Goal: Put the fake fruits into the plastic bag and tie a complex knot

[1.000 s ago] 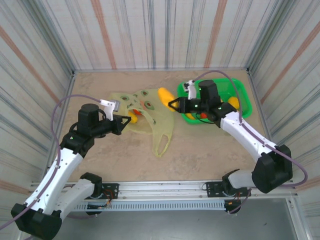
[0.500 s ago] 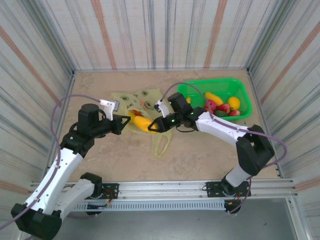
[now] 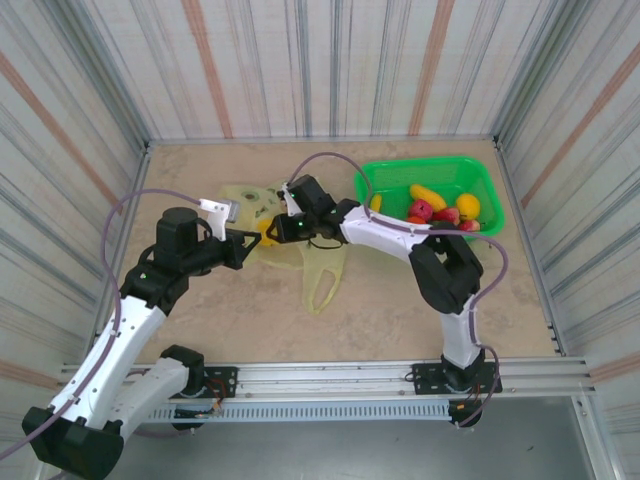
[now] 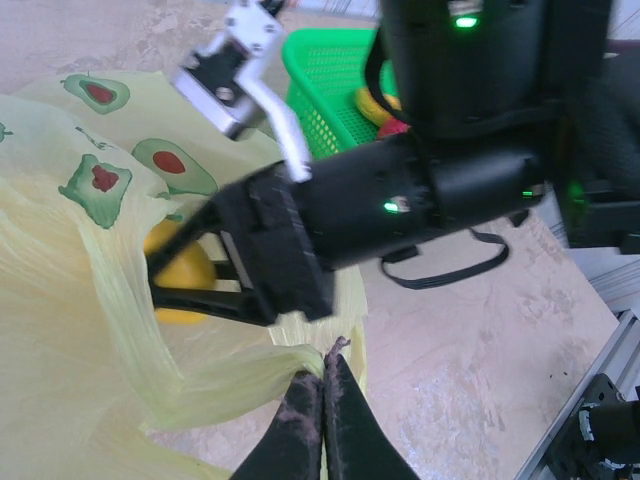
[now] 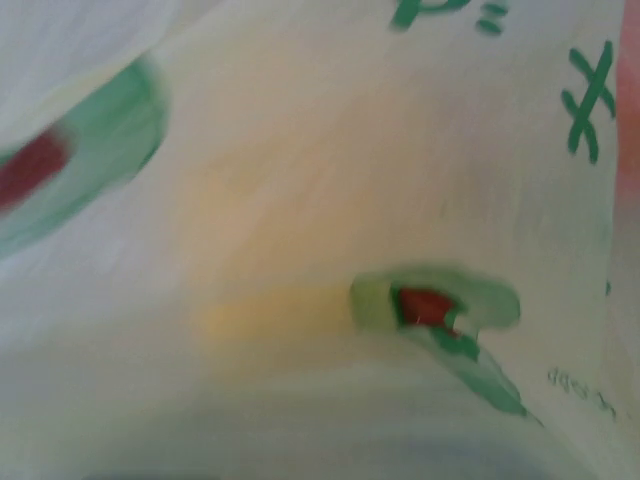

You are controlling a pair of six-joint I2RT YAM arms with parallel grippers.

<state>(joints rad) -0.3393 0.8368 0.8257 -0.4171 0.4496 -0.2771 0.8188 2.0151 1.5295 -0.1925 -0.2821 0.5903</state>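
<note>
Left gripper (image 3: 241, 240): sits at 9 o'clock of the plastic bag (image 3: 310, 250). In the left wrist view its 2 fingers (image 4: 305, 420) are pressed together, with the bag's rim pinched at their tips and lifted.
Right gripper (image 3: 274, 229): its arm reaches across from the right, with the fingers pushed into the bag's mouth. In the left wrist view the 2 black fingers (image 4: 215, 300) stand narrowly apart, clasping a yellow fruit (image 4: 183, 270) between them.
Yellow fruit, top view (image 3: 265, 230): just inside the bag's opening, at the 9 o'clock end of the bag and close to the left gripper's tips.
Plastic bag: lies on the table (image 3: 250, 320) at about 11 o'clock from its centre, held open by the left gripper. 1 handle loop (image 3: 322, 285) trails toward 6 o'clock.
Bag film: pale yellow with avocado prints (image 4: 170, 165). The right wrist view is close against it (image 5: 300, 150) and blurred, with a yellowish patch behind the film that I cannot identify.
Green basket (image 3: 372, 180): at 1 o'clock on the table and 3 o'clock of the bag, close beside it.
Fruits in the basket: a banana (image 3: 428, 196), a red fruit (image 3: 420, 210) touching it and a yellow-orange fruit (image 3: 467, 206) at the 3 o'clock side. Others are too small to tell.
</note>
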